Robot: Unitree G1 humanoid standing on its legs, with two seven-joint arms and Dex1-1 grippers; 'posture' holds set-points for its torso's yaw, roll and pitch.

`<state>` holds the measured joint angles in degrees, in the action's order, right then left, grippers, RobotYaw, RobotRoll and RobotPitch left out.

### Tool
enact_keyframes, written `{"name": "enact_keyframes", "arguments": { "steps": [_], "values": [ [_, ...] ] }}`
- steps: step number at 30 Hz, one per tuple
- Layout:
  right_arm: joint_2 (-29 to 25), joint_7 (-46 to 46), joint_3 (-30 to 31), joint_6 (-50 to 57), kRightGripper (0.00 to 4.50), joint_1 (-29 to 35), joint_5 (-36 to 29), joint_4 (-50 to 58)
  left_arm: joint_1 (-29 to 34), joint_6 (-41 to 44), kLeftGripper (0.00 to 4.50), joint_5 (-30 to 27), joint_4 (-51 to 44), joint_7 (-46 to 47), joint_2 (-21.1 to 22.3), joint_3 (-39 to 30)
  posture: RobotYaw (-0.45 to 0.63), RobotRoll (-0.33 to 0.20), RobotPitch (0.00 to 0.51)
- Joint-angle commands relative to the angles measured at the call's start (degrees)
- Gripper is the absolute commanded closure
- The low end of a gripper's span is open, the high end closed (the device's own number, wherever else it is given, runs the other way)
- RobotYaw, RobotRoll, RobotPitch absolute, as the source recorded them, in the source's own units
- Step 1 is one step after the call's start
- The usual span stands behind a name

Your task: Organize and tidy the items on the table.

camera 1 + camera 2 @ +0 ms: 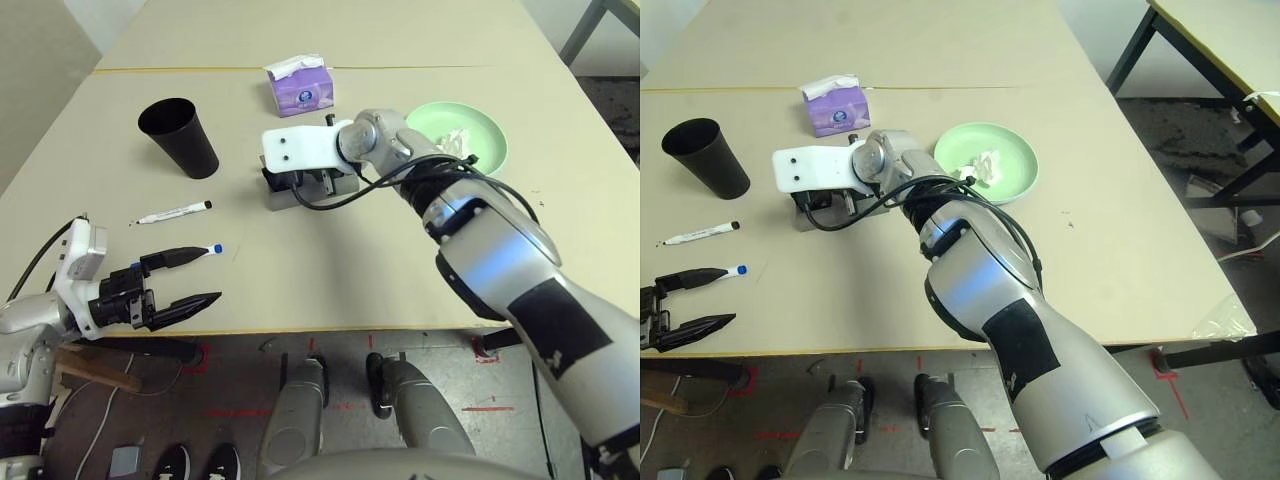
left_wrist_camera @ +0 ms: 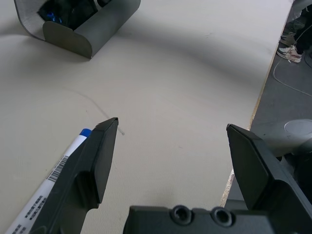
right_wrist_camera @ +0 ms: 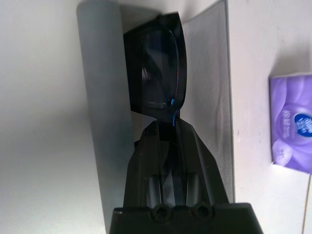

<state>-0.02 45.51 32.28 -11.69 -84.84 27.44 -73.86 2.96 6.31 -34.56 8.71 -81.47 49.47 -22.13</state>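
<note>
**Sunglasses going into the case**

Nearest the camera, the left hand [image 1: 190, 280] waits at the table's [image 1: 340, 270] near edge with its two fingers spread wide and nothing between them. One white marker [image 1: 205, 249] lies just past its upper finger, and in the left wrist view that marker's barrel runs alongside the finger. A second white marker [image 1: 172, 213] lies a little further in, near the black cup [image 1: 178, 136], which stands upright.

Out in the middle of the table, the right hand [image 3: 163, 134] is clenched on the black sunglasses [image 3: 160, 68], gripping them by the bridge, and holds them down inside the open grey glasses case [image 3: 100, 87]. So the step in hand looks like stowing the sunglasses; whether they already rest on the case floor cannot be told.

Just behind the case stands the purple tissue box [image 1: 299, 89]. To the right sits the green plate [image 1: 490, 140] with the crumpled white tissue [image 1: 455, 140] on it.

Next, judging from this, the right hand needs to let go only once the sunglasses lie fully within the case walls, then draw back without dragging the case. After that the case wants closing, and the markers near the left hand are an easy pickup for the cup.
</note>
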Motion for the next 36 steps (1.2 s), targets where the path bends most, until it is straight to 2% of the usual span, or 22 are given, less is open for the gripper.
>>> {"name": "enact_keyframes", "arguments": {
  "steps": [1,14,20,25,26,30,36],
  "values": [
    [-0.1,1.2,-0.4,0.0,4.31,0.6,0.8,-0.4,0.9,0.4,0.0,-0.6,-0.9,0.0,-0.3,-0.9,0.13,0.0,0.254],
    [0.1,6.7,-2.4,2.9,4.31,-0.4,-0.9,-0.3,-0.8,0.0,0.0,0.1,0.8,-0.3,-0.6,-0.1,0.12,0.0,0.249],
    [0.2,13.1,-5.9,6.7,2.2,-1.8,-3.5,0.4,-2.3,-0.6,0.0,0.8,2.3,-0.7,-1.0,0.8,0.1,0.0,0.247],
    [-0.6,14.1,-7.5,7.7,0.31,-3.1,-4.0,0.9,-4.8,-1.2,0.0,1.5,4.7,-1.3,-1.2,1.9,0.08,0.0,0.241],
    [-0.7,14.1,-7.7,7.8,0.05,-3.2,-4.0,1.0,-5.1,-1.3,0.0,1.6,5.1,-1.5,-1.2,2.1,0.08,0.0,0.241],
    [-1.4,15.0,-8.7,8.4,0.05,-4.2,-4.6,1.4,-7.1,-2.0,0.0,2.3,7.1,-2.1,-1.5,3.1,0.06,0.0,0.234],
    [-4.9,22.4,-12.8,12.1,0.05,-6.0,-9.0,5.3,-9.8,-2.7,0.0,2.7,9.9,-2.5,-1.7,4.0,0.02,0.0,0.229]
  ]
}}
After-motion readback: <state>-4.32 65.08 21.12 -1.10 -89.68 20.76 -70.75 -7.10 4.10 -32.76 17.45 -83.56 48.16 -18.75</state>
